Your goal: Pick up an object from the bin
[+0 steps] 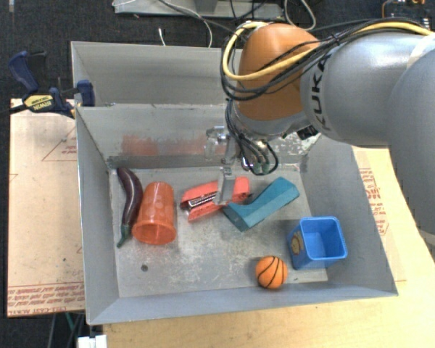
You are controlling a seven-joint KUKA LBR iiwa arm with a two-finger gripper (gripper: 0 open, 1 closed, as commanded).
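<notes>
**Claw Low Over Red Stapler at Mid-Bin**

The claw (225, 196) hung low at the middle of the grey bin (94, 194), its tip right against the red stapler (201, 197). Whether it was open or closed could not be told. The stapler was a long red thing with a black strip along its face. It lay flat on the bin floor and ran from 9 to 3 o'clock under the claw, with more of it showing on the 9 o'clock side. A teal L-shaped block (264, 201) lay at 4 o'clock, against the stapler's 3 o'clock end. Out at 9 o'clock an orange cup (156, 212) lay on its side, mouth toward 6 o'clock, with a dark purple eggplant (130, 194) along its outer flank. Well apart toward 4 o'clock a blue square tub (322, 239) stood mouth up. Near the tub, at 5 o'clock, sat a small orange basketball (271, 272).
</notes>
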